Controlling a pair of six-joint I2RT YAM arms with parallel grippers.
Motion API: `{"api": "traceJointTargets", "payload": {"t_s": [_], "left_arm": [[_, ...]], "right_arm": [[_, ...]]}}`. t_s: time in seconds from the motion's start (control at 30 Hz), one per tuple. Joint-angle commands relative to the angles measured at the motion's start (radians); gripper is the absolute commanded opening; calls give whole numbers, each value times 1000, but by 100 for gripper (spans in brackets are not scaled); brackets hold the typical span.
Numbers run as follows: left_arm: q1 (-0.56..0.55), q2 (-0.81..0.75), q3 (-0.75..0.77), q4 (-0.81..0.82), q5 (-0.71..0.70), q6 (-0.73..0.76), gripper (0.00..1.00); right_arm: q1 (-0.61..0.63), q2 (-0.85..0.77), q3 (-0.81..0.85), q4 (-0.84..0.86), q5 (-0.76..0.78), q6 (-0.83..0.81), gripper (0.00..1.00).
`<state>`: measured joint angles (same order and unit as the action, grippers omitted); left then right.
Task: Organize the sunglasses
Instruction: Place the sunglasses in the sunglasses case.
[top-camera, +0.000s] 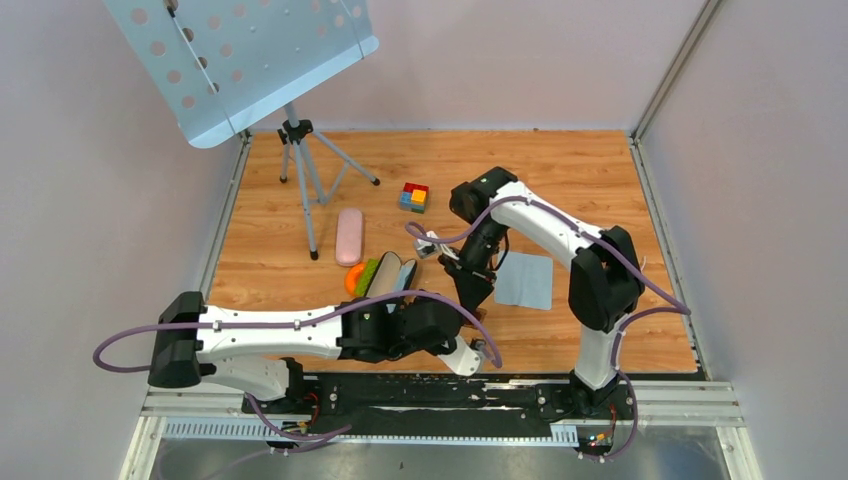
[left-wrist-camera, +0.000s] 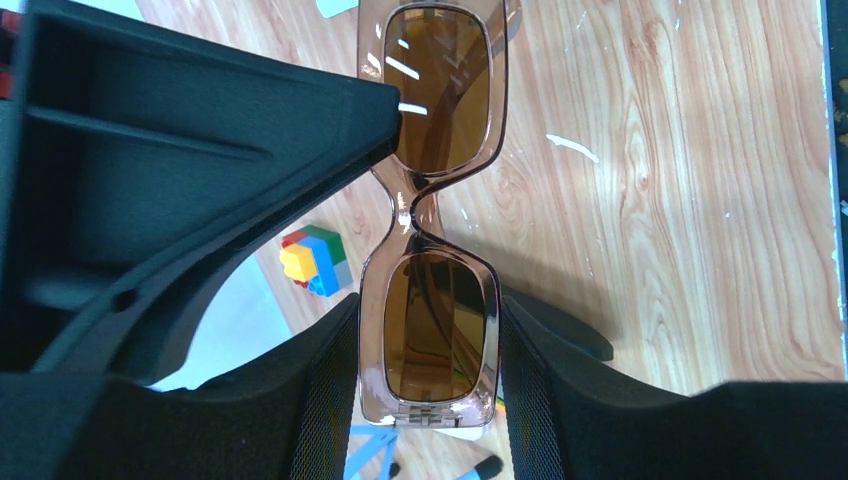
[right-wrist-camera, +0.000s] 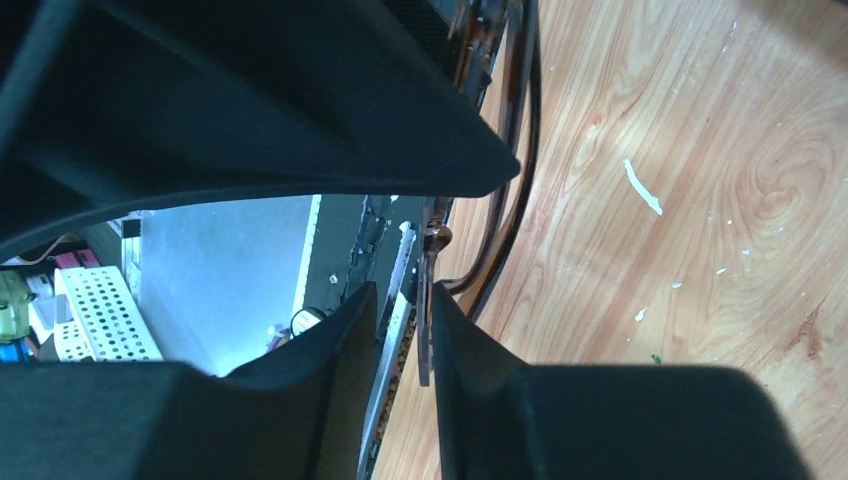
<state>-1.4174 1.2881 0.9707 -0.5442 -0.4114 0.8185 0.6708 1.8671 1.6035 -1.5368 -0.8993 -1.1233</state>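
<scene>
No readable text, labels, brands, numbers or signs in any view.

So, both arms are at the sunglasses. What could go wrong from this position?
1. The left pincer grips the sunglasses across one lens; a hard squeeze might stress that rim, or the smooth frame might slip.
2. The right pincer stands around a thin frame part; whether it is clamped I cannot tell. If the arms pull differently, the hinge could bend.
3. The glasses seem held above the table; a slip would likely drop them.
</scene>
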Motion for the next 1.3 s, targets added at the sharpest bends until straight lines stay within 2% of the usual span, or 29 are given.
{"api": "traceJointTargets", "payload": {"t_s": [0.0, 0.1, 0.33, 0.47, 0.63, 0.77, 0.83, 1.0, 1.27], "left_arm": [[-5, -38, 11, -28, 8, -84, 33], [-5, -72, -18, -25, 12, -134, 33], [-5, -172, -84, -20, -3, -340, 32], [1, -199, -101, -23, -92, -586, 31], [89, -176, -82, -125, -225, -969, 31], [189, -298, -163, -82, -246, -1187, 32], [265, -376, -218, -38, -213, -1267, 32], [426, -502, -347, 109, -40, -1382, 32], [526, -540, -482, 298, 112, -1496, 31]], "right_arm": [[-27, -59, 53, -68, -66, -4, 34], [-48, -66, 107, -69, -67, 16, 40], [-123, -48, 242, -68, -91, 34, 41], [-196, 25, 376, -63, -145, 72, 41], [-268, 110, 483, -48, -206, 120, 42], [-296, 111, 446, -30, -223, 116, 43], [-299, 98, 398, -8, -212, 119, 43], [-301, 58, 276, 59, -215, 130, 43], [-302, 19, 110, 190, -251, 218, 38]]}}
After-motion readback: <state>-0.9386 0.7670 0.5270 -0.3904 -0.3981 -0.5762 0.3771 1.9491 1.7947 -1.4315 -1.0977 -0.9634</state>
